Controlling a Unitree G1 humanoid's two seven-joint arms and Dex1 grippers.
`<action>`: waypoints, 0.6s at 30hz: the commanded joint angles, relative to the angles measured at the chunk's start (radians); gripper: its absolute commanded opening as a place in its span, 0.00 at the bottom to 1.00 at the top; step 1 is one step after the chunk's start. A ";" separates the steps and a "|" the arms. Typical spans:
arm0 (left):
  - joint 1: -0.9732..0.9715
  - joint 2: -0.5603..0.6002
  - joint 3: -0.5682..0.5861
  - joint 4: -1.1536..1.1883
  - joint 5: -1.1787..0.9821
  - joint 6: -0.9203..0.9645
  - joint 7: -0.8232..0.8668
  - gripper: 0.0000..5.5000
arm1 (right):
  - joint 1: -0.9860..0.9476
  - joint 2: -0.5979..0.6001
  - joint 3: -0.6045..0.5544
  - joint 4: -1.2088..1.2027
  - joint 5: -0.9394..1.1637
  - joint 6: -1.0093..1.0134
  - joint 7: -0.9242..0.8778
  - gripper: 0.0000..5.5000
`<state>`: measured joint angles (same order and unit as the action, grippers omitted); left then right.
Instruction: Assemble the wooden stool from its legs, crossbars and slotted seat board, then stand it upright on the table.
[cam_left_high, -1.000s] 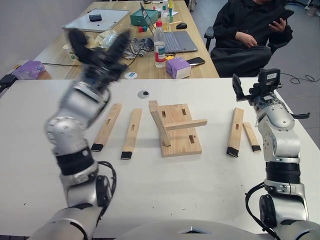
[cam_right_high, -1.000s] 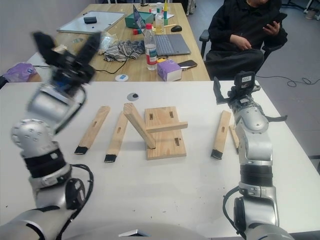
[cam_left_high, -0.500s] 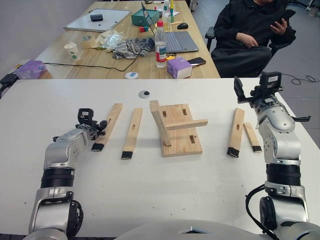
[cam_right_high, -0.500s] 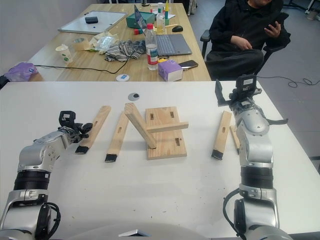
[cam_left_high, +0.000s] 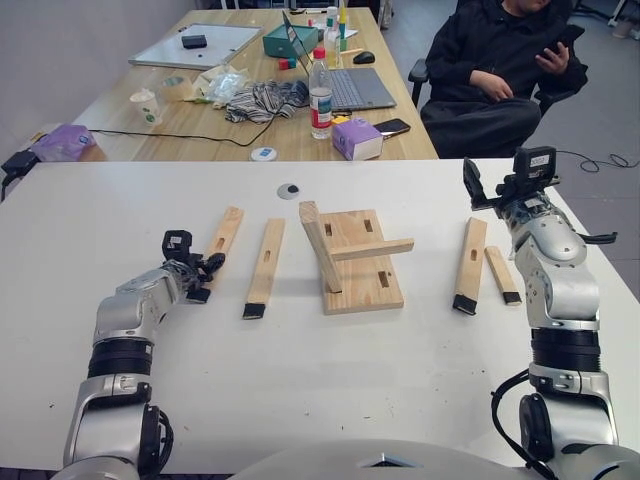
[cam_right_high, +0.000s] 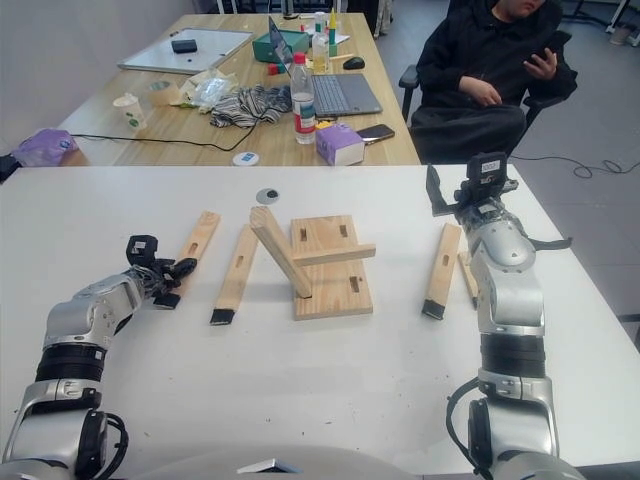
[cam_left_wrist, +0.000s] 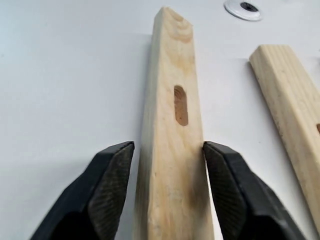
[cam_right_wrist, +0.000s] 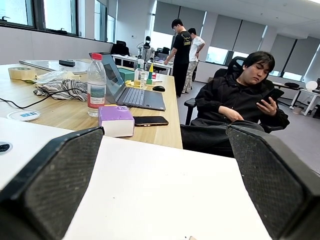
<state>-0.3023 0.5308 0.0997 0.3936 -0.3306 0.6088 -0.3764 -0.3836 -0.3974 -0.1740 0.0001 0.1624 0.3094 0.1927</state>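
- Left wrist view: left gripper (cam_left_wrist: 169, 149), jaws apart, straddling the leftmost leg (cam_left_wrist: 176, 75). The leg is pale wood with an oval mortise.
- Head views: that leg lies flat on the white table (cam_left_high: 350, 390), dark-capped end at the gripper, with a second leg (cam_left_high: 264, 262) beside it.
- Seat board (cam_left_high: 368, 285): flat at table centre, with a slanted leg (cam_left_high: 320, 248) and a crossbar (cam_left_high: 375, 248) fitted.
- Right gripper (cam_left_high: 500, 180): raised, jaws wide apart and empty, above a third leg (cam_left_high: 470, 262).

The seat board (cam_left_high: 365, 285) lies flat on the counter and carries a tilted leg (cam_left_high: 318, 245) and a crossbar (cam_left_high: 375, 248). Two loose legs (cam_left_high: 263, 260) lie on its left, a third leg (cam_left_high: 468, 264) and a shorter piece on its right.
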 joint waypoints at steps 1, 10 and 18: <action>0.071 0.009 -0.062 -0.006 0.075 0.049 -0.004 0.40 | 0.003 0.013 0.003 -0.005 -0.002 0.011 0.002 0.82; 0.044 0.023 -0.057 -0.032 0.113 0.063 -0.021 0.50 | 0.002 0.016 0.003 0.000 -0.001 0.009 0.000 0.82; 0.033 0.000 -0.012 0.002 0.098 0.094 -0.037 0.39 | 0.000 0.019 0.004 -0.001 -0.002 0.007 -0.004 0.82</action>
<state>-0.2980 0.5466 0.0816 0.3506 -0.2347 0.6535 -0.4188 -0.3814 -0.3973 -0.1712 0.0005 0.1619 0.3094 0.1916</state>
